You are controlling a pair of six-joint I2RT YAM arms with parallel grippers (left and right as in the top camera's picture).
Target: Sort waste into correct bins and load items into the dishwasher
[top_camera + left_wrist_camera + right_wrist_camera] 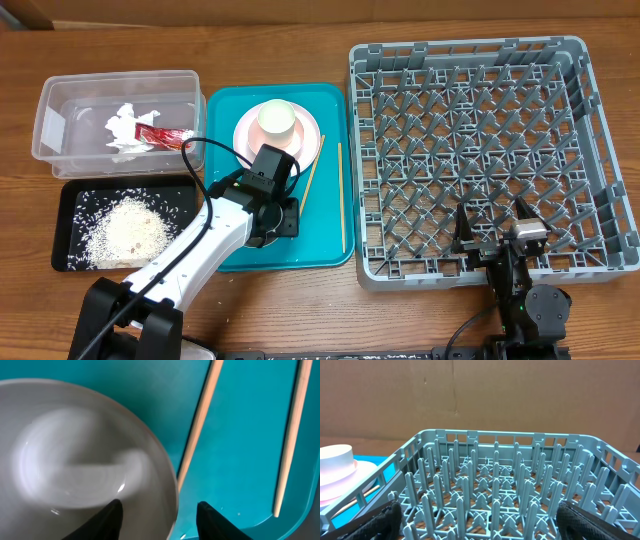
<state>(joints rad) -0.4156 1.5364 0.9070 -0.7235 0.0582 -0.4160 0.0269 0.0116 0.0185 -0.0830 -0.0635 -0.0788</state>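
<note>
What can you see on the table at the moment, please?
tub: one, clear, far left
tissue: one, white, in tub
wrapper: one, red, in tub
black tray: one, black, before tub
rice: loose, white, in black tray
teal tray: one, teal, middle
plate: one, pink, on teal tray
cup: one, white, on plate
chopsticks: two, wooden, on teal tray
bowls: two seen, pale, on teal tray
rack: one, grey, right
left gripper: black, open, astride bowl rim
right gripper: black, open, by rack
</note>
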